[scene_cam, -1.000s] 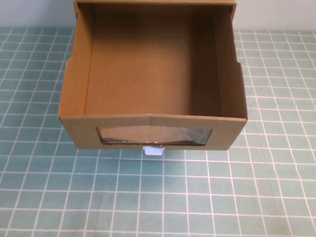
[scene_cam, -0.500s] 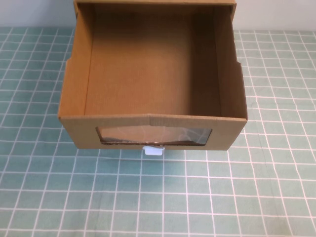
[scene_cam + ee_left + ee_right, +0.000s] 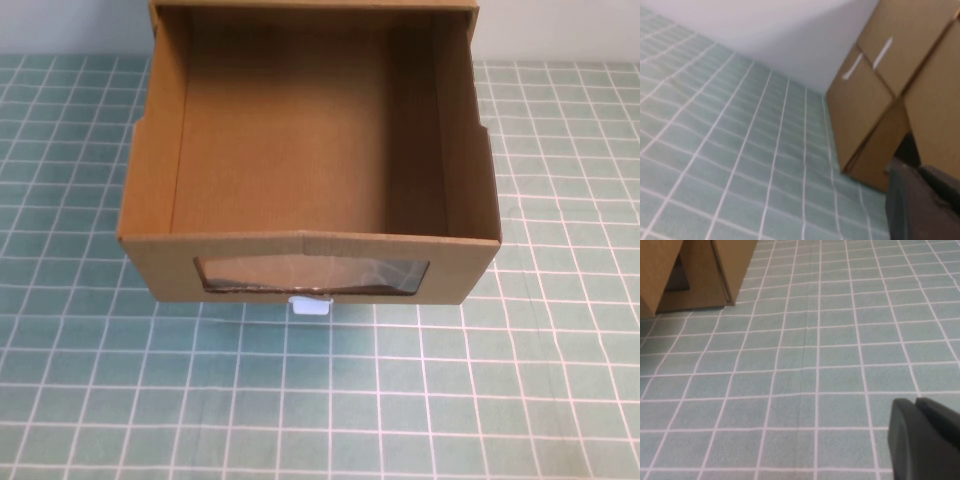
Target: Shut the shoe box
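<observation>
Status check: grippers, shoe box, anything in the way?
Left gripper beside the shoe box, right gripper over bare mat; neither touching. Drawer pulled out, empty. Nothing blocking.

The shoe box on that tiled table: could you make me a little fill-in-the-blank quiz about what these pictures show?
1. The shoe box drawer is pulled out, and inside it is ____.
2. The small white tab sits ____ the clear plastic window.
3. In the high view, the number of robot arms showing is ____.
4. The left gripper and the right gripper each show only as a dark edge in their own ____ view.

Missing words: empty; below; zero; wrist
</observation>
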You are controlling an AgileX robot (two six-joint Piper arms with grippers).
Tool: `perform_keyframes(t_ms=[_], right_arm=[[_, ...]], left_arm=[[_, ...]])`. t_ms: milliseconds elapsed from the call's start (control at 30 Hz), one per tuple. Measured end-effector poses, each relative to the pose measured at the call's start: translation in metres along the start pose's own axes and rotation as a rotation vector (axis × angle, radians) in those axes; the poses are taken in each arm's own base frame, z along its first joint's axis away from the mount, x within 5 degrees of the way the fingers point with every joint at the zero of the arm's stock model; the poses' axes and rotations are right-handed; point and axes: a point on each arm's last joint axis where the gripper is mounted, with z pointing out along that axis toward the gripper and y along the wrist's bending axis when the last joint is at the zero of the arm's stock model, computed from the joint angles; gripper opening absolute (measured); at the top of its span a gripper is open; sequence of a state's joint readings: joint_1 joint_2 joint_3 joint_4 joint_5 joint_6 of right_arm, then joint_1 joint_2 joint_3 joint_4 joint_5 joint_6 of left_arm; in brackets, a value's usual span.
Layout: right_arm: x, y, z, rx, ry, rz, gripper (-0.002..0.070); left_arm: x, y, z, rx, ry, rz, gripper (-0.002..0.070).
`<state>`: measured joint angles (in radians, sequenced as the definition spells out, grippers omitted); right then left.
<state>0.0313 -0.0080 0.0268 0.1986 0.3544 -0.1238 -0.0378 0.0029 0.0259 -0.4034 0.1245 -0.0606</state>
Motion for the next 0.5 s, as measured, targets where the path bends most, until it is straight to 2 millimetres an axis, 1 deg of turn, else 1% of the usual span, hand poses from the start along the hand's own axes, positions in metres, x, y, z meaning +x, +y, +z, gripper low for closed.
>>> perform_keyframes(t_ms=[67, 133, 167, 233, 300, 367, 433, 500], right_arm=[[0.000, 0.000, 0.000, 0.000, 0.000, 0.000, -0.0013], [0.000, 0.000, 0.000, 0.000, 0.000, 0.000, -0.0013], [0.000, 0.000, 0.000, 0.000, 0.000, 0.000, -0.0013], [0.000, 0.000, 0.000, 0.000, 0.000, 0.000, -0.0013], [0.000, 0.000, 0.000, 0.000, 0.000, 0.000, -0.0013], [0.000, 0.000, 0.000, 0.000, 0.000, 0.000, -0.0013], [0.000, 0.000, 0.000, 0.000, 0.000, 0.000, -0.0013], [0.000, 0.000, 0.000, 0.000, 0.000, 0.000, -0.0013]], left_arm=[[-0.002, 0.000, 0.000, 0.003, -0.021, -0.016, -0.0005], [-0.002, -0.001, 0.000, 0.005, -0.002, -0.027, -0.0005], [-0.005, -0.004, 0.000, 0.009, 0.023, -0.032, -0.0005], [-0.017, -0.014, 0.000, 0.013, 0.080, -0.032, -0.0005], [-0.039, -0.028, 0.003, 0.020, 0.149, -0.007, -0.0005], [-0.065, -0.044, 0.009, 0.034, 0.215, 0.050, -0.0005], [-0.087, -0.058, 0.019, 0.048, 0.309, 0.127, -0.0005], [-0.113, -0.074, 0.036, 0.078, 0.383, 0.219, -0.0005]])
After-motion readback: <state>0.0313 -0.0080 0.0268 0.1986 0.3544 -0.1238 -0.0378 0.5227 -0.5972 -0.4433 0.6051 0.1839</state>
